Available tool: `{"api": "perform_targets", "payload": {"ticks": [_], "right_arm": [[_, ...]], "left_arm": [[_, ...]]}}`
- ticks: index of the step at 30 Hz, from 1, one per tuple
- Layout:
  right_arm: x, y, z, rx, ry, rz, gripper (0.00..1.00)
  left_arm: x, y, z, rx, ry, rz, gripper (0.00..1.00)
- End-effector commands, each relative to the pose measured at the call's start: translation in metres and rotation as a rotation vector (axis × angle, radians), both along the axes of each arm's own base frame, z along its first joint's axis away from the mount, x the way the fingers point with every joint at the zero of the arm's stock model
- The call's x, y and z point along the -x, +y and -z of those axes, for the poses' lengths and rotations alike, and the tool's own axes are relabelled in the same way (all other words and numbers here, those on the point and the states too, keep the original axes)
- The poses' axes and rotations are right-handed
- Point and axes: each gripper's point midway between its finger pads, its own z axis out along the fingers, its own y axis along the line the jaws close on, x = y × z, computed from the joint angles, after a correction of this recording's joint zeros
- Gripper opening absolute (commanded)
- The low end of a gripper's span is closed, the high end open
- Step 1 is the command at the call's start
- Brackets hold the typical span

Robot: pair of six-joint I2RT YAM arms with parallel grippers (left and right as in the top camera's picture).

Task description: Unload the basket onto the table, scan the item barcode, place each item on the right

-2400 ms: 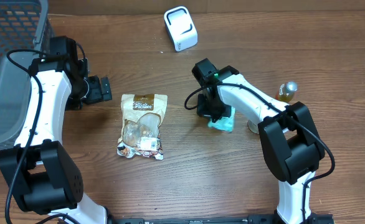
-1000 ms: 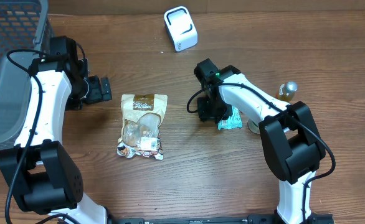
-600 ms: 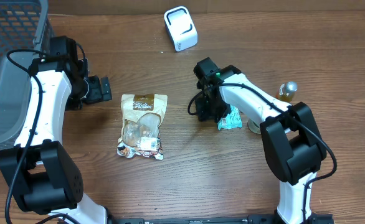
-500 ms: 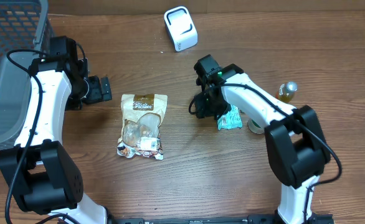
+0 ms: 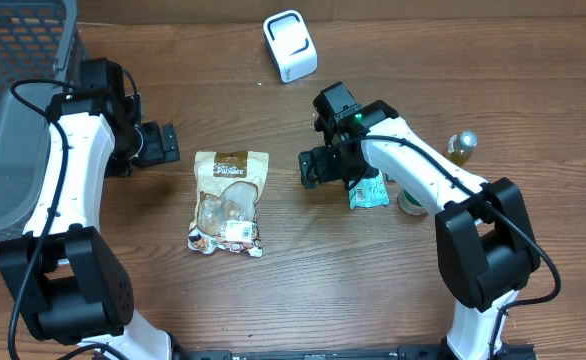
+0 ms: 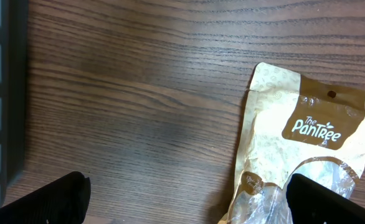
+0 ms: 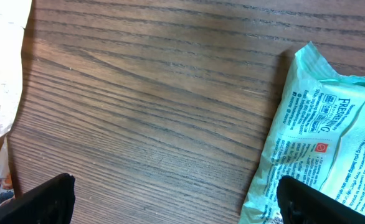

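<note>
The right pincer point(image 5: 318, 165) stands wide, holding nothing, low over the bench point(image 5: 303, 290) near its middle. Just beside it, toward the right edge, the green packet point(image 5: 370, 188) lies flat and free. This looks like the item to scan, though that is a judgement. The white scanner point(image 5: 290, 45) sits well apart, near the far edge.

The right pincer has just let go of the packet. To grip it again well, the pincer should shift toward the right edge until the packet's border sits squarely between the fingers. It should pinch only the sealed rim, so the printed face is uncovered, then carry the packet flat toward the scanner. A crinkly film packet may buckle or slip, so a bite deep into the rim is safer than a tip grip.

The left pincer point(image 5: 158, 145) is also wide and empty, near the left edge beside the grey basket point(image 5: 13, 110). A snack pouch point(image 5: 229, 200) lies just next to it.

The overhead view alone shows the scanner and a bottle point(image 5: 460, 146) near the right edge. The right wrist view alone shows small print on the packet, with its edge inside the finger span. No barcode is plain there. The left wrist view alone makes the pouch's brand label readable.
</note>
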Motion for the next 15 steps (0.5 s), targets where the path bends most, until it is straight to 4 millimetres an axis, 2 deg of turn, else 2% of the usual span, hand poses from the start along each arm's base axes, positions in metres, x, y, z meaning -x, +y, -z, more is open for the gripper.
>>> {"api": "perform_targets", "payload": {"ticks": [1, 15], "right_arm": [[-0.0043, 0.0042, -0.0131, -0.023, -0.031, -0.004, 1.00], [-0.0043, 0.0042, -0.0131, -0.023, -0.031, -0.004, 1.00]], "left_arm": [[-0.0055, 0.0008, -0.0011, 0.005, -0.009, 0.005, 1.00], [-0.0055, 0.0008, -0.0011, 0.005, -0.009, 0.005, 0.99]]}}
